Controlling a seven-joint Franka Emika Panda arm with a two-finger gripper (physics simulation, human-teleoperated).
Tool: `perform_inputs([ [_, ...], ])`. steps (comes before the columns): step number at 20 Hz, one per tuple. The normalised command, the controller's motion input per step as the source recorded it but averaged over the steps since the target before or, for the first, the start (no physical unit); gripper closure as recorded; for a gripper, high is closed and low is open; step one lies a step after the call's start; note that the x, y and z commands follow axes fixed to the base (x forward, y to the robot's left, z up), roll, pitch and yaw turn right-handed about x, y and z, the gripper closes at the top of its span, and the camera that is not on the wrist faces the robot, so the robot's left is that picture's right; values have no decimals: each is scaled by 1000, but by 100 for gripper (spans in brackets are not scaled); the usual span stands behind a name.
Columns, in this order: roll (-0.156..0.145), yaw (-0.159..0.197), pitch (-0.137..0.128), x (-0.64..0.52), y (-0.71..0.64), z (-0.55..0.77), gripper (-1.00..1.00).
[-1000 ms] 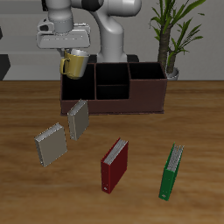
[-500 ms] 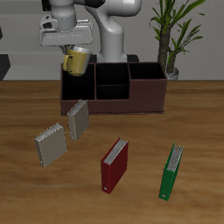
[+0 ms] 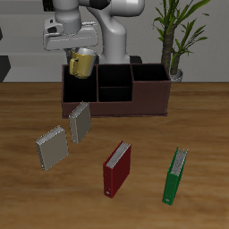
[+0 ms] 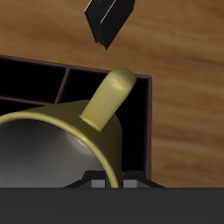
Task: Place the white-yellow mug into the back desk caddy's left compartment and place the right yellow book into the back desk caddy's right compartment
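Observation:
My gripper (image 3: 79,54) is shut on the white-yellow mug (image 3: 82,63), which hangs in the air just above the back desk caddy (image 3: 116,108), over its left compartment (image 3: 79,89). The wrist view looks into the mug (image 4: 52,140), its handle (image 4: 109,96) pointing out over the caddy's wall (image 4: 149,114). The right compartment (image 3: 150,80) at the other end holds nothing. The right yellow book (image 3: 51,148) stands on the table just in front of the caddy's left end.
A second yellowish book (image 3: 80,121) stands farther left and farther out from the caddy. A red book (image 3: 117,168) and a green book (image 3: 175,175) stand nearer the front edge. A potted plant (image 3: 174,36) stands behind the caddy.
The gripper has carried the mug a little sideways and slightly up, still above the caddy's end section.

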Motion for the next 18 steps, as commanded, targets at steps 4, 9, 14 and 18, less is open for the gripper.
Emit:
perform_inputs([
  [4,-14,-4,30,112,4,-38,100],
  [9,-17,21,40,79,-6,-152,100],
  [14,5,-8,44,26,-7,-137,100],
  [18,16,-9,59,-5,42,-286,100],
])
